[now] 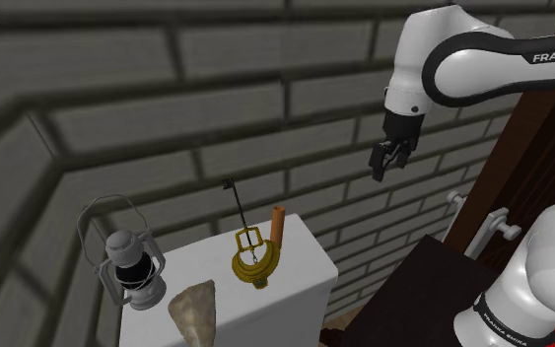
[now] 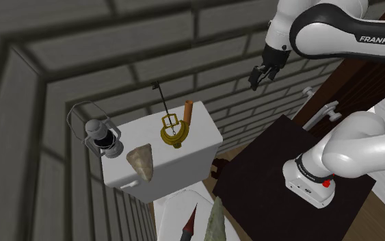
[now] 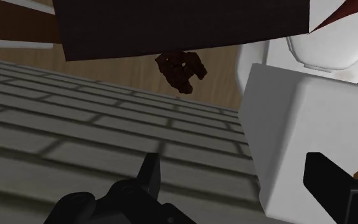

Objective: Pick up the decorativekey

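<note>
The decorative key (image 1: 252, 258) lies on top of a white toilet tank (image 1: 300, 251). It has a brass-coloured ornate head, and a thin dark shaft rises from it toward the brick wall; it also shows in the second exterior view (image 2: 172, 130). An orange cylinder (image 1: 278, 227) stands just beside it. My gripper (image 1: 391, 158) hangs in the air well above the tank and off to the shoulder view's right, touching nothing. It is open, its fingers (image 3: 151, 172) apart with nothing between them. In the wrist view the tank's corner (image 3: 298, 127) lies ahead of the gripper (image 3: 238, 184).
On the same tank top stand a grey lantern (image 1: 132, 261) and a beige shell-like stone (image 1: 195, 311), to the shoulder view's left of the key. A brick wall (image 1: 216, 108) runs close behind. My dark stand (image 2: 266, 171) is beside the tank, and a small dark brown object (image 3: 182, 69) lies on the floor.
</note>
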Controlling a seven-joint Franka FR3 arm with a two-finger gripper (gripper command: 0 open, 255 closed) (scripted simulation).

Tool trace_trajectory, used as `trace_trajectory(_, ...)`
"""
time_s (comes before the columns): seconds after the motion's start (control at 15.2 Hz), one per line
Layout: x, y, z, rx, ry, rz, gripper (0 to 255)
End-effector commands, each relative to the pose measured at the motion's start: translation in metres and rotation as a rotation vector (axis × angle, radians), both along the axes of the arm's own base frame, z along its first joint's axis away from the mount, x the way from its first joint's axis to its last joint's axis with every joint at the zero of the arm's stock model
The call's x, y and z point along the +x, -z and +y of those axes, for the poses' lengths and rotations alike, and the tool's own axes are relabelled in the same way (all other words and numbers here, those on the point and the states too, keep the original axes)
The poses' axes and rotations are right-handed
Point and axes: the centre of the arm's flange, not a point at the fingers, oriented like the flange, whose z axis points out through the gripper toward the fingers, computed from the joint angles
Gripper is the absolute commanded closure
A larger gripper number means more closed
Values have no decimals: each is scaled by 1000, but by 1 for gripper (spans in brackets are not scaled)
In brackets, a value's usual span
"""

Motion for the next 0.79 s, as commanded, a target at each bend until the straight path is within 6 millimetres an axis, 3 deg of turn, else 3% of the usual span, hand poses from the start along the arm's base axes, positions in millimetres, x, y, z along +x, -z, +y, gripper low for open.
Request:
trace_trajectory(0.0, 11, 6, 21, 9, 10, -23, 0)
trace_trajectory(0.73, 71, 54, 129, 49, 56, -132, 0)
